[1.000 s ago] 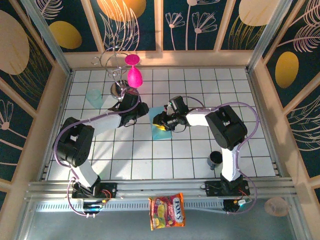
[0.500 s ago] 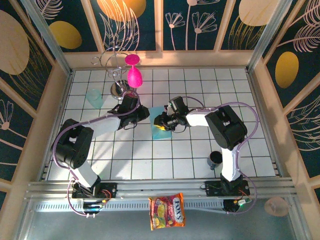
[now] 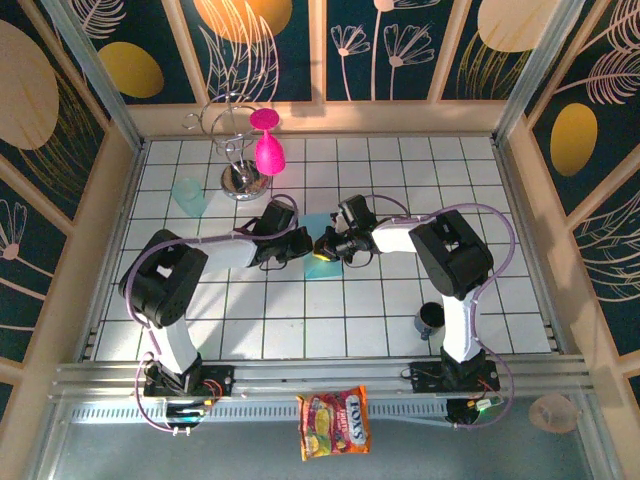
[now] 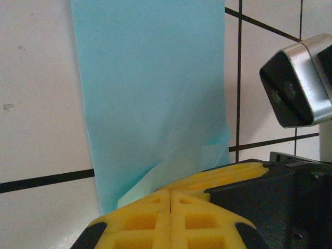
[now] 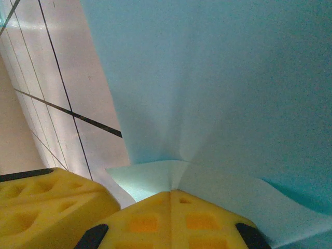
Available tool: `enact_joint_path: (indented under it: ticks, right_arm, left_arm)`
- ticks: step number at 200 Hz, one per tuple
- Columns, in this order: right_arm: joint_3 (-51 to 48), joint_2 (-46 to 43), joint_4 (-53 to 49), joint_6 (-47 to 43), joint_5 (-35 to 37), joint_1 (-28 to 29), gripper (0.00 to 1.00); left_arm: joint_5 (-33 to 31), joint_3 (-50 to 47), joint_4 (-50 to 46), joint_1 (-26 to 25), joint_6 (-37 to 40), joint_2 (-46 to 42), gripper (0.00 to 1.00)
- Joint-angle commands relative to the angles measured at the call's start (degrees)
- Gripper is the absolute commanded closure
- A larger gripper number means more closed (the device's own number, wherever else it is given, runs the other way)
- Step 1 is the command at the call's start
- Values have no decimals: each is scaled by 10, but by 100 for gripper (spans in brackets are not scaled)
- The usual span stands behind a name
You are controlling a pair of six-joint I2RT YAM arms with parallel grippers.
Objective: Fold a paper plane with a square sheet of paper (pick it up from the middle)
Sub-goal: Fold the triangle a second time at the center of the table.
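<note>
The left jaws are seen pressed together with nothing between them, close to the square sheet of paper (image 3: 320, 266), which is laid on the tiled counter (image 3: 400, 300) at its middle, between the two arms. From the sheet's right side, a lifted fold is pinched by the right jaws, likewise closed tight; the two pairs nearly meet.

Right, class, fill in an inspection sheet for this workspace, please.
Surface: white tiled table, dark grid lines.
Job's things: light-blue paper, mid-table, creased.
Clutter: teal cup, pink goblet on wire stand, dark cup, snack packet off the tiles.
Grippers: left gripper and right gripper both shut, only the right one on the paper.
Cables: purple cables, looped clear of the paper.
Surroundings: floral wall panels.
</note>
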Motion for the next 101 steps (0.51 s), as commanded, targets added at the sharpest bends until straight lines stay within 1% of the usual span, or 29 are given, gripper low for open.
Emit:
enact_joint_path:
  ticks: [1, 25, 53, 72, 101]
  right_arm:
    - [-8, 28, -61, -8, 35, 2, 96]
    - [-9, 27, -59, -7, 35, 2, 96]
    - [-10, 23, -53, -6, 33, 2, 96]
    - [-10, 18, -47, -3, 30, 2, 96]
    - [-21, -13, -2, 8, 6, -1, 96]
  left_arm:
    - [-6, 6, -14, -2, 5, 18, 100]
    - [-31, 13, -28, -2, 7, 24, 100]
    - [-35, 15, -36, -2, 8, 36, 100]
    - [-53, 15, -50, -2, 11, 43, 100]
    - [-73, 17, -69, -2, 14, 48, 100]
